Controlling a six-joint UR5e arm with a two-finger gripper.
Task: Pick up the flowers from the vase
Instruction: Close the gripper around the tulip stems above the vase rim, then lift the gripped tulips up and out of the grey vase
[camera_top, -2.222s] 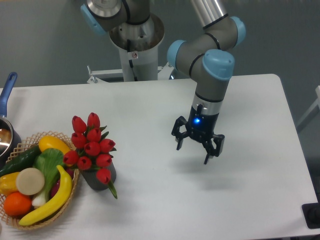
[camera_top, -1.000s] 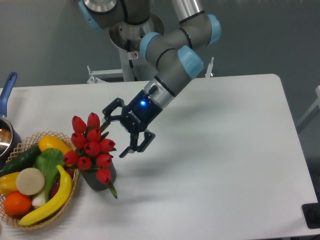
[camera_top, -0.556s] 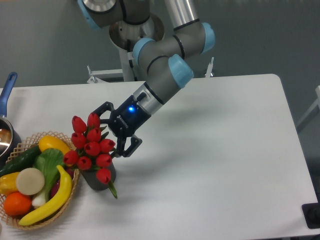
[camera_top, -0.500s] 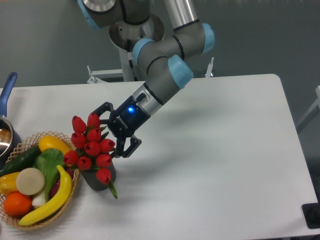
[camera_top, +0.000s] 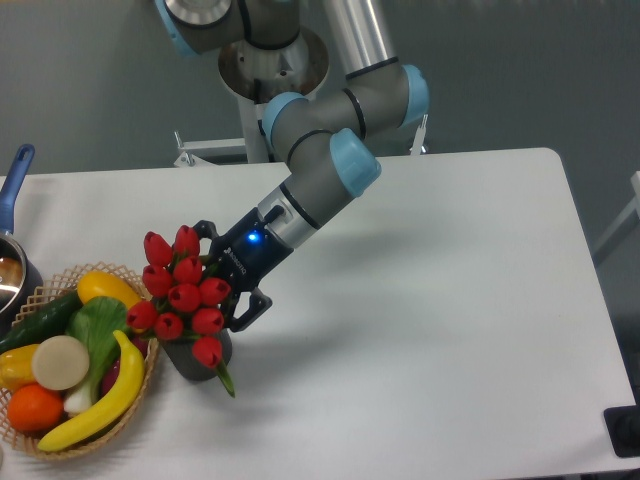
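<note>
The flowers (camera_top: 180, 296), a bunch of red tulip buds with green leaves, stand in the short dark grey vase (camera_top: 203, 362) at the left of the table. My gripper (camera_top: 222, 274) comes in sideways from the right, tilted, and its fingers spread around the right side of the bunch. One finger (camera_top: 207, 232) sits by the upper buds, the other (camera_top: 247, 309) by the lower ones. The jaws are open and touch or nearly touch the buds. The vase is partly hidden behind the blooms.
A woven basket (camera_top: 60, 282) with a banana, orange, cucumber and other produce sits right next to the vase on its left. A pot with a blue handle (camera_top: 14, 182) is at the far left edge. The robot base (camera_top: 270, 90) stands behind the table.
My gripper has moved left and a little up, from beside the bunch to around its right side. It has stayed open. The flowers and vase have not moved.
</note>
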